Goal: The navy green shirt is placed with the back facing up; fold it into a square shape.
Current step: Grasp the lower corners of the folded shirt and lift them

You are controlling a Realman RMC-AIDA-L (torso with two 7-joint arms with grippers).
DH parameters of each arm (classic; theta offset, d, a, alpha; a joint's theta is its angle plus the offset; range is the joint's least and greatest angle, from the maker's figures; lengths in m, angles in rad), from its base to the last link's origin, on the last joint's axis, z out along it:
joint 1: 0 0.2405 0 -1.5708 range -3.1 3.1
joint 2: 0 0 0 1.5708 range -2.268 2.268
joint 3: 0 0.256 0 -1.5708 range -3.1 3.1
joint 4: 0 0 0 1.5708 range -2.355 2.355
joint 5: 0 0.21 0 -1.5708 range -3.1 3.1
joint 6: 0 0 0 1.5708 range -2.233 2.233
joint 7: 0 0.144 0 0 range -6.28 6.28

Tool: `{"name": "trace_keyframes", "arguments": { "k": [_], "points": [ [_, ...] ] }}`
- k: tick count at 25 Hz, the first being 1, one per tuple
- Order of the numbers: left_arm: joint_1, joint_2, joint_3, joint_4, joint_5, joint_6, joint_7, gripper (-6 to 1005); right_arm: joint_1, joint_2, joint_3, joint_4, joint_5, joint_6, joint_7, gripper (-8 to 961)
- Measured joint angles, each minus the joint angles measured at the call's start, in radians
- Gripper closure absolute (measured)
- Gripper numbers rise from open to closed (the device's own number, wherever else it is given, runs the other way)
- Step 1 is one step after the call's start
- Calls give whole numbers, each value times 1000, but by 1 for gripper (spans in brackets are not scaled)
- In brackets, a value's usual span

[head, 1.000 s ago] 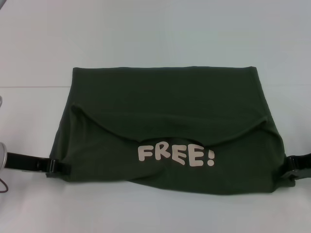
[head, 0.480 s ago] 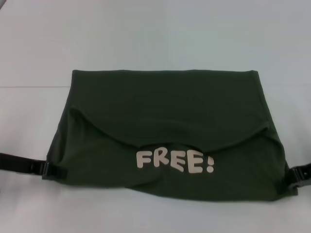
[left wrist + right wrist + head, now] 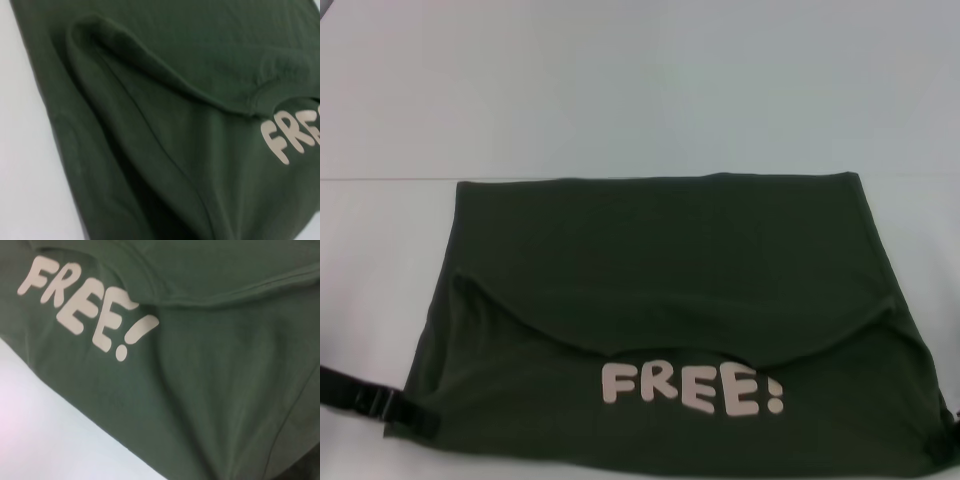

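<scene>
Two grippers sit at the shirt's lower corners — the left gripper [image 3: 405,412] clamps the navy green shirt [image 3: 660,290] at lower left; the right gripper [image 3: 952,432] barely shows at the lower right edge, its grip impossible to tell. Since a second ago the shirt has slid lower in frame — it fills the centre of the white table [image 3: 620,90].

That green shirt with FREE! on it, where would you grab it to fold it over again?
Probably at the two near corners of the navy green shirt, coming in from each side. It lies flat as a wide rectangle, and the far edge is the free part. The left gripper is at the near left corner; the right gripper barely shows at the near right corner.
</scene>
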Motion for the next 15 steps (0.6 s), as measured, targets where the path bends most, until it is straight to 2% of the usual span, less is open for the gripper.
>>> {"name": "trace_keyframes", "arguments": {
  "k": [7, 15],
  "points": [
    [28, -2, -8, 2, 26, 118, 2, 957, -9, 15, -12, -1, -61, -64, -42, 906],
    [40, -1, -34, 12, 87, 244, 28, 957, -27, 11, -15, -3, -72, -149, -112, 907]
  ]
}}
